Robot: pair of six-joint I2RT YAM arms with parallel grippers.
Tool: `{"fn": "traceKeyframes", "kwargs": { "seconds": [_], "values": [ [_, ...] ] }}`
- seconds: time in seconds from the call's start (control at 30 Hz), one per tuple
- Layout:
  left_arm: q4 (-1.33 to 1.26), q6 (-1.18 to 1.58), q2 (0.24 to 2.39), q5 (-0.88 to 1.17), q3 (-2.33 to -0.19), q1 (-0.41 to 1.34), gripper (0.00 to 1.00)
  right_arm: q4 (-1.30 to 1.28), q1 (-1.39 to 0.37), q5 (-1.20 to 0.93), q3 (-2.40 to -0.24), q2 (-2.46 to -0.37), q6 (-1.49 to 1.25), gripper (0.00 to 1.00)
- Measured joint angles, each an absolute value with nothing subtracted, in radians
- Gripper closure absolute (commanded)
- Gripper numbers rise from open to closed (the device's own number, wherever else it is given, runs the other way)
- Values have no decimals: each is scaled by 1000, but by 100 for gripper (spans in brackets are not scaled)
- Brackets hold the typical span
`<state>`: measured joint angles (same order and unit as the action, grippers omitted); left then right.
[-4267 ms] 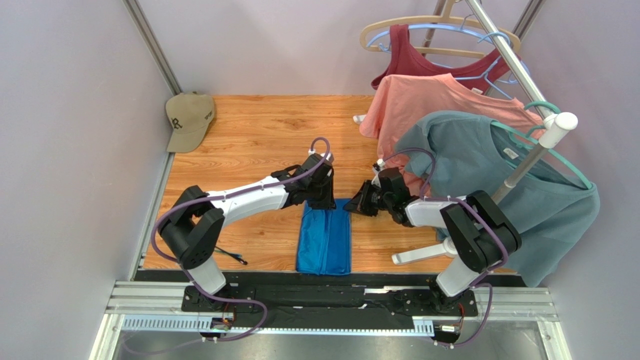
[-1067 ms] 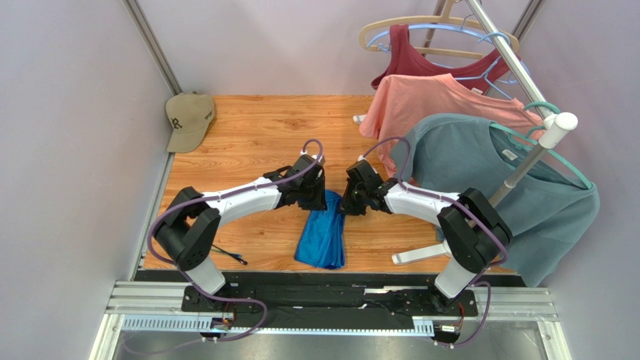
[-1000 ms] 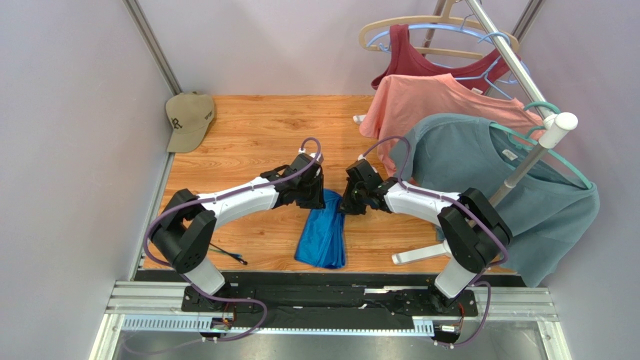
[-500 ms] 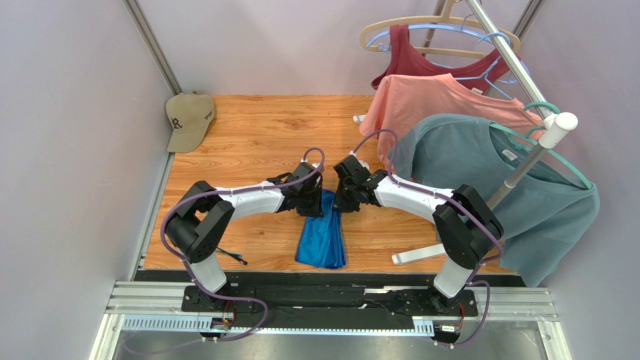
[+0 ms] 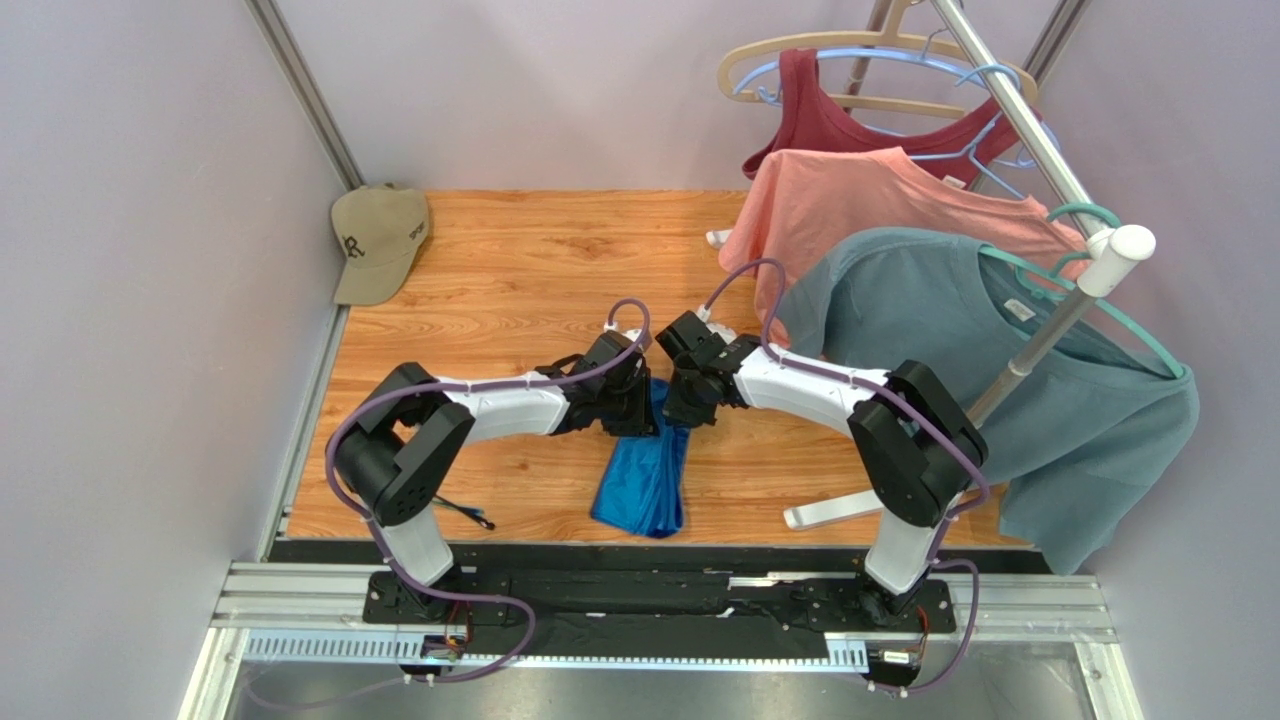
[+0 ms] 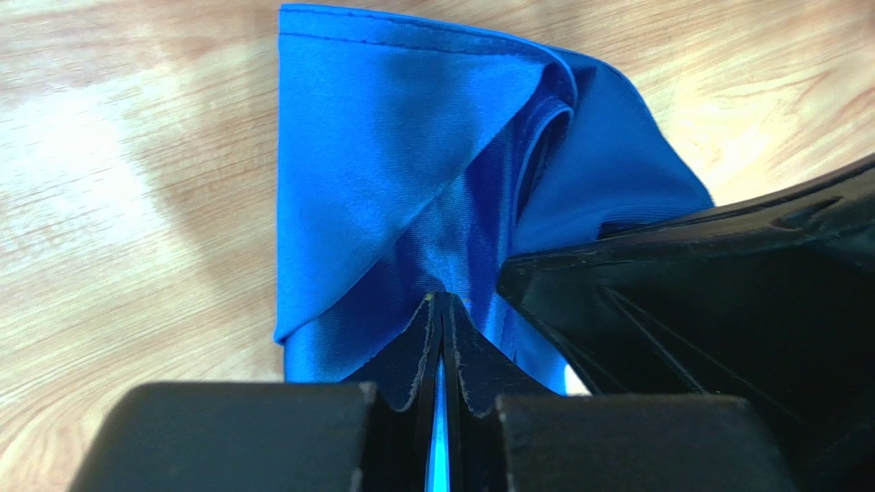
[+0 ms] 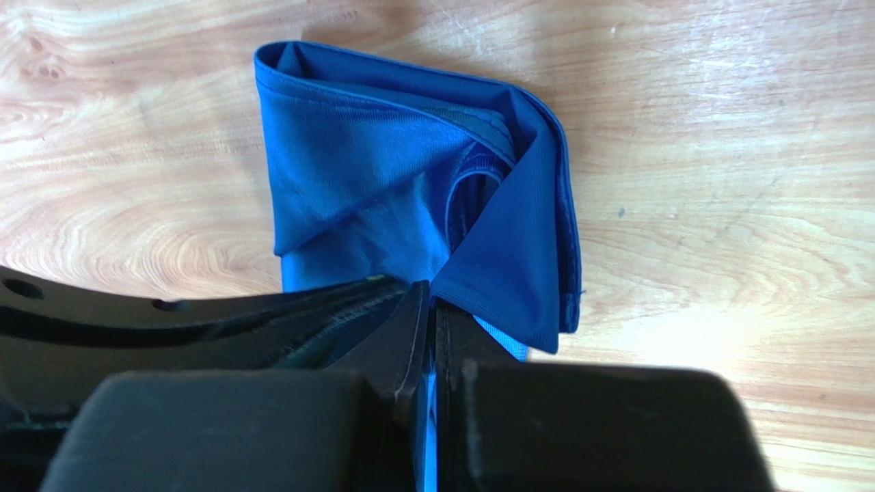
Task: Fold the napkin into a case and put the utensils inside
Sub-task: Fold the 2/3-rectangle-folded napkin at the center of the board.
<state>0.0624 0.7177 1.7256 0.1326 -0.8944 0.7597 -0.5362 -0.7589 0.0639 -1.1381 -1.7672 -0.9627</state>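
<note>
Napkin [image 5: 643,483] update: it's on the wooden bench [image 5: 496,270], a bit toward 6 o'clock from the middle. It's bunched into a narrow, rumpled blue strip running roughly 12 to 6, not a neat case yet. Both arms meet at its 12 o'clock end, the left tool [image 5: 637,408] coming in from 9 o'clock and the right tool [image 5: 681,405] from 3 o'clock, and the two are just beside each other. From the left wrist cam, the left tool [image 6: 444,308] has its fingers pressed together with a thin sliver of the napkin [image 6: 390,154] caught between them. The cloth fans away toward 12 o'clock in shiny folds, and the other arm's black body fills the 4 o'clock side. The right wrist cam shows the same deal: the right tool [image 7: 431,297] is pinched tight on an edge of the napkin [image 7: 390,174], with layers looping toward 12 o'clock. The utensils [image 5: 466,515] are thin dark sticks at about 8 o'clock from the cloth, near the left arm's base, well apart from it and partly hidden. A tan cap [image 5: 376,237] sits in the 10 o'clock corner, and a teal-grey T-shirt [image 5: 962,345] hangs off at 3 o'clock.
</note>
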Motion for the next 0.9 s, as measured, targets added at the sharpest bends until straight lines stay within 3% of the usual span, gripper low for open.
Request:
{"fn": "traceKeyframes", "kwargs": {
  "seconds": [0.3, 0.6, 0.63, 0.73, 0.8, 0.87, 0.9],
  "values": [
    [15, 734, 1738, 156, -887, 760, 94, -536, -759, 76, -1168, -1807, -1026, 100],
    [4, 722, 1716, 147, -866, 761, 74, -571, -758, 90, -1229, -1877, -1069, 100],
    [22, 719, 1704, 141, -864, 761, 70, -571, -758, 91, -1231, -1880, -1071, 100],
    [101, 697, 1636, 107, -857, 760, 47, -570, -758, 94, -1237, -1885, -1073, 100],
    [143, 683, 1572, 88, -857, 759, 41, -570, -758, 94, -1241, -1888, -1072, 100],
    [163, 672, 1511, 77, -855, 759, 24, -566, -754, 93, -1245, -1891, -1068, 100],
    [164, 664, 1489, 78, -855, 758, 21, -564, -752, 91, -1245, -1891, -1065, 100]
  ]
}}
